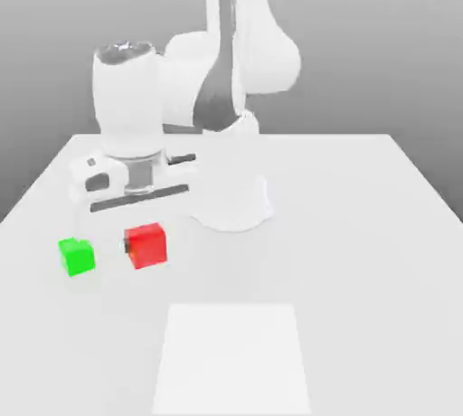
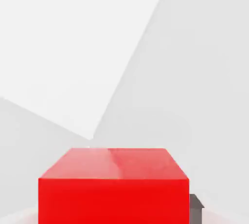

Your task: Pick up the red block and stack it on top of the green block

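The red block (image 1: 146, 245) sits just beside the green block (image 1: 77, 256), both small plain cubes.

The exterior view stands off, looking down across the surface (image 1: 362, 224) toward the arm (image 1: 226, 89). The hand view sits right against the red block (image 1: 146, 245), which both views share.

From my exterior view, the table (image 1: 380, 224) carries the arm's base (image 1: 231, 197) near its middle. The red block (image 1: 146, 245) sits at about eight o'clock from the base, under the hand (image 1: 127, 116). The green block (image 1: 77, 256) lies just beside it at nine o'clock, apart from it. A flat square patch (image 1: 233, 360) lies at six o'clock from the base, nearest me. In the hand view the red block (image 2: 114, 189) sits close below the camera.
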`<state>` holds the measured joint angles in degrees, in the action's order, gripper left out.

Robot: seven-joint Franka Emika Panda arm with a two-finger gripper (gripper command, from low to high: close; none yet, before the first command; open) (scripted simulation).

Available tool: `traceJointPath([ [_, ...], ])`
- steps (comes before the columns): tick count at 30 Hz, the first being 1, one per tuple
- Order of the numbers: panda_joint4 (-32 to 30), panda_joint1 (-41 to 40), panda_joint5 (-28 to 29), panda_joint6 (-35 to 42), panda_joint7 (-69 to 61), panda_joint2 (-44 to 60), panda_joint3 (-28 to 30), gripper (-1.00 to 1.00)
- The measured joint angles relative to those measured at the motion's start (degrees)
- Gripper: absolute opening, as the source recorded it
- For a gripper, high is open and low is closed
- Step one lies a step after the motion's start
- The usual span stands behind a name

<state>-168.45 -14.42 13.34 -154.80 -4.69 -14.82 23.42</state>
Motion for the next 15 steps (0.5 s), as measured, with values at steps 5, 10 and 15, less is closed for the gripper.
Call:
traceJointPath([
  [5, 1.33, -9.28, 5.13, 2.44, -10.91, -1.30, 8.92, -1.00],
  [10, 1.90, -11.47, 5.27, 0.49, -16.34, 0.93, 13.45, -1.00],
  [15, 1.93, -8.95, 1.20, -4.06, -19.23, 5.48, 15.24, -1.00],
])
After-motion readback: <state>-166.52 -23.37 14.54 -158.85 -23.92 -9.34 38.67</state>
